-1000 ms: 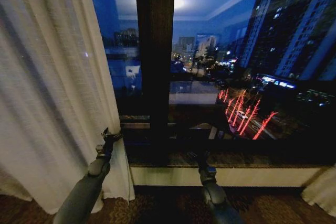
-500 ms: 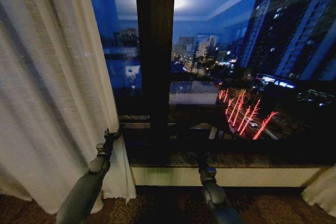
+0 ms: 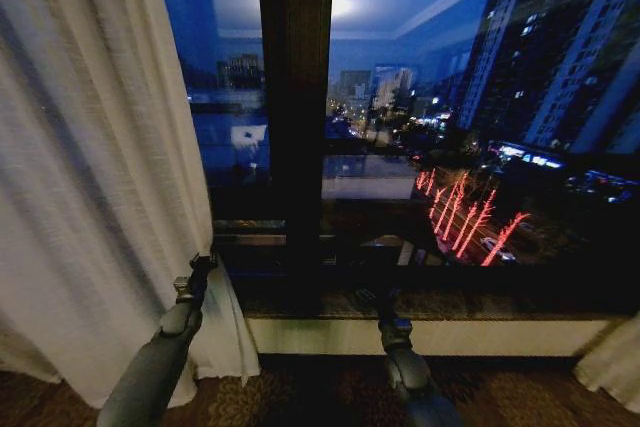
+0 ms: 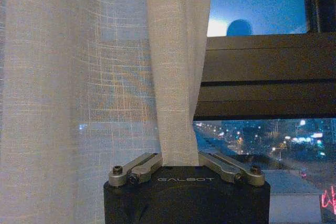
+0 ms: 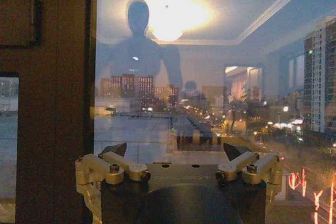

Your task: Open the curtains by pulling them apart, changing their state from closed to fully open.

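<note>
The left curtain is a sheer off-white pleated panel, bunched at the left of the window. My left gripper sits at its inner edge, low down near the sill. In the left wrist view the gripper is shut on a narrow fold of the curtain, which rises straight up from between its jaws. A corner of the right curtain shows at the far lower right. My right gripper hangs in front of the sill, and the right wrist view shows the gripper open with nothing in it, facing the glass.
A wide dark window post stands in the middle of the glass. Below it runs a pale sill, with patterned carpet on the floor. Night city lights show through the panes.
My left gripper has moved left and slightly down with the curtain edge in it, baring more glass beside the post. The right arm has stayed still.
</note>
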Tool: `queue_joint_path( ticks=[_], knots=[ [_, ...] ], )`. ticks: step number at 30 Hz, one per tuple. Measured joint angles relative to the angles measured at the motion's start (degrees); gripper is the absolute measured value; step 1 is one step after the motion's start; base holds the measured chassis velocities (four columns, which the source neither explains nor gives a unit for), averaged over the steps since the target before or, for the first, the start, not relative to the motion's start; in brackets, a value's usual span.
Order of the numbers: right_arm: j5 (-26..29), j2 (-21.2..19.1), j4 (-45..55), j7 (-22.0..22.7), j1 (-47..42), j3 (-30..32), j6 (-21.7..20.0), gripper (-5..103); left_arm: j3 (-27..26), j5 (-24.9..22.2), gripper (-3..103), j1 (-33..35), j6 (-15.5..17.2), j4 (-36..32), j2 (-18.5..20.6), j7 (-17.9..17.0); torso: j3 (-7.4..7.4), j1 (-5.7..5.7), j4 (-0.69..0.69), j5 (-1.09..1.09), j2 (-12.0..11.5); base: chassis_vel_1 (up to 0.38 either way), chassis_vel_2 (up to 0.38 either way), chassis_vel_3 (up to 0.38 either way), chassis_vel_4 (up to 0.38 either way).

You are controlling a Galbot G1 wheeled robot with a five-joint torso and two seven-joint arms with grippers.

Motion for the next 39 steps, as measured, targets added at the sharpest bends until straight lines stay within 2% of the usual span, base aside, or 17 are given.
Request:
queue_joint_path(
  ticks=[5, 23, 39],
  knots=[
    [0.0, 0.0, 0.0, 0.0, 0.0, 0.0, 0.0, 100, -0.63, -0.19, 0, 0.66, 0.06, -0.96, 0.43, -0.02, 0.0, 0.0, 0.0, 0.0, 0.0, 0.0, 0.0, 0.0, 0.0],
    [0.0, 0.0, 0.0, 0.0, 0.0, 0.01, 0.0, 100, -2.14, -0.52, 0, 1.88, 0.08, -1.55, 0.97, -0.09, 0.0, 0.0, -0.01, 0.0, 0.0, 0.017, 0.02, -0.021, -0.016],
    [0.0, 0.01, 0.0, 0.0, 0.0, -0.01, 0.0, 100, -3.33, -1.34, 0, 3.47, -0.24, -2.66, 2.38, -0.16, 0.0, 0.0, 0.0, 0.02, 0.0, 0.225, 0.226, -0.217, -0.237]
  ],
)
